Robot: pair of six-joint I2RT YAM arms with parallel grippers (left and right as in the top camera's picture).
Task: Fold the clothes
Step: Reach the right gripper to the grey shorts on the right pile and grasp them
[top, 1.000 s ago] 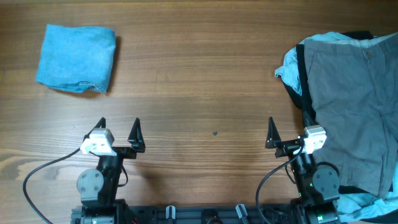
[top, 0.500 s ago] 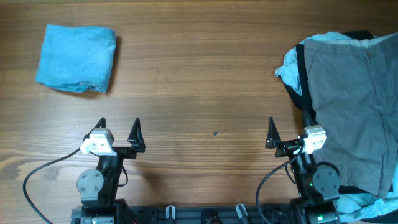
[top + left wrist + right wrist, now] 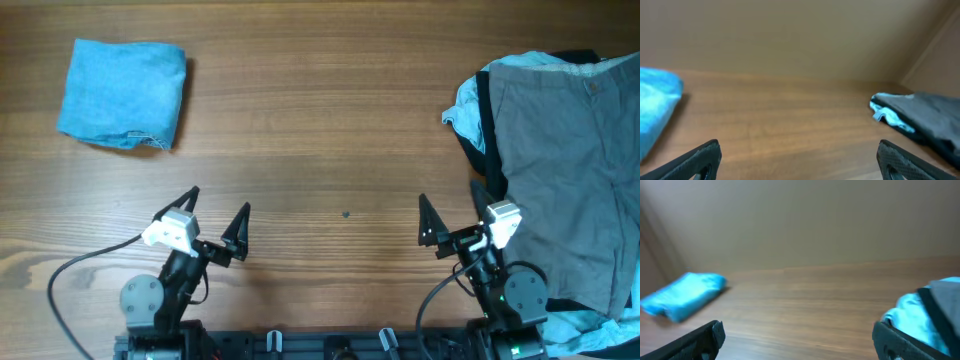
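Note:
Grey-khaki shorts lie spread on top of a pile at the table's right edge, over a black garment and a pale blue garment. The pile also shows in the left wrist view and the right wrist view. A folded bright blue garment lies at the far left; it shows in the right wrist view and the left wrist view. My left gripper is open and empty at the front left. My right gripper is open and empty, just left of the pile.
The wooden table has bare surface between the blue garment and the pile. A small dark spot marks the wood near the front middle. A beige wall stands behind the table.
Both arms have turned slightly toward the table's middle. The left gripper has swung to the right and the right gripper a little to the left. The clothes have not moved.

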